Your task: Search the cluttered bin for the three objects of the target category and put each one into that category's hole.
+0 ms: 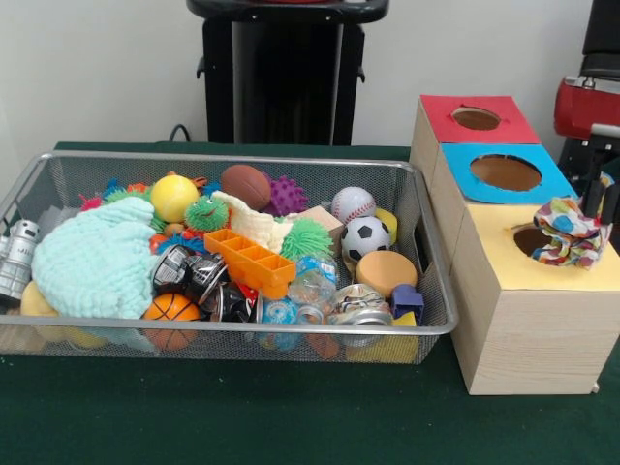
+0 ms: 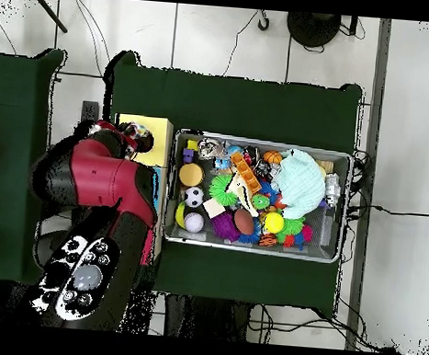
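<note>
The wire-mesh bin (image 1: 232, 160) stands on the green table, full of clutter; it also shows in the overhead view (image 2: 258, 140). The mint-green knit cloth (image 1: 97, 257) lies on top at its left end. The cream knit cloth (image 1: 254, 225) lies mid-bin between the balls. The white polka-dot cloth (image 1: 567, 232) hangs bunched over the yellow-faced hole (image 1: 528, 240) on the wooden box. My gripper (image 1: 599, 205) is at the right edge, just to the right of that hole, shut on the cloth's top. In the overhead view the red arm (image 2: 98, 176) hides the gripper, and the cloth (image 2: 140, 140) peeks out.
The blue-faced hole (image 1: 505, 172) and red-faced hole (image 1: 476, 118) lie behind the yellow one. The bin also holds balls, crushed cans (image 1: 354, 308), an orange tray (image 1: 250, 260) and a silver toy robot (image 1: 15, 257). The black pedestal (image 1: 286, 73) stands behind.
</note>
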Robot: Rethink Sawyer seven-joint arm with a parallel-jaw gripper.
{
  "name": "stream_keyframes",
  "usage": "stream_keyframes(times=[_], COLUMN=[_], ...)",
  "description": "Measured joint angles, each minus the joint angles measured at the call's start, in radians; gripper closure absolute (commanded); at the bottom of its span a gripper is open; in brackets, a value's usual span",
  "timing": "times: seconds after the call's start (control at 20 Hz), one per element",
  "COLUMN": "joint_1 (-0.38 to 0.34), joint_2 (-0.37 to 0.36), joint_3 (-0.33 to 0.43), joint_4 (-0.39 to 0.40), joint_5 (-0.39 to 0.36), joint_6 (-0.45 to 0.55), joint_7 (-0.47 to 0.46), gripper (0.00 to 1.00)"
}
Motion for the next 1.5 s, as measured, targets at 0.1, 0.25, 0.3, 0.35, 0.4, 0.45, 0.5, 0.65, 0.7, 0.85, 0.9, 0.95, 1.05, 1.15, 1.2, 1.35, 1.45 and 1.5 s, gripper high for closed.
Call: stream_keyframes(times=[0.1, 0.25, 0.3, 0.35, 0.4, 0.45, 0.5, 0.65, 0.7, 0.85, 0.9, 0.95, 1.05, 1.15, 1.2, 1.35, 1.45, 1.5], joint_1=[0.0, 0.0, 0.0, 0.0, 0.0, 0.0, -0.001, -0.005, -0.007, -0.023, -0.029, -0.036, -0.046, -0.066, -0.07, -0.081, -0.085, -0.086], joint_2=[0.0, 0.0, 0.0, 0.0, 0.0, 0.0, 0.0, -0.001, -0.001, -0.003, -0.004, -0.005, -0.005, -0.006, -0.006, -0.008, -0.009, -0.01], joint_3=[0.0, 0.0, 0.0, 0.0, 0.0, 0.0, 0.0, 0.0, 0.0, 0.001, 0.001, 0.001, 0.001, 0.002, 0.002, 0.002, 0.002, 0.002], joint_4=[0.001, 0.004, 0.004, 0.005, 0.006, 0.007, 0.007, 0.01, 0.011, 0.019, 0.023, 0.028, 0.033, 0.047, 0.052, 0.063, 0.069, 0.071], joint_5=[0.0, 0.0, 0.0, 0.0, 0.0, 0.0, 0.0, -0.001, -0.001, -0.001, -0.001, -0.001, -0.001, -0.001, -0.001, -0.001, -0.001, -0.001], joint_6=[0.0, 0.0, 0.0, 0.0, 0.0, 0.0, 0.0, 0.0, 0.0, 0.0, 0.0, 0.0, 0.0, 0.0, 0.0, -0.001, -0.002, -0.002], joint_7=[0.0, 0.0, 0.0, 0.0, 0.0, 0.0, 0.0, 0.0, 0.0, 0.0, 0.0, 0.0, 0.0, 0.0, 0.0, 0.0, 0.0, 0.0], gripper=[1.0, 1.0, 1.0, 1.0, 1.0, 1.0, 1.0, 1.0, 1.0, 1.0, 1.0, 1.0, 1.0, 1.0, 1.0, 1.0, 1.0, 1.0])
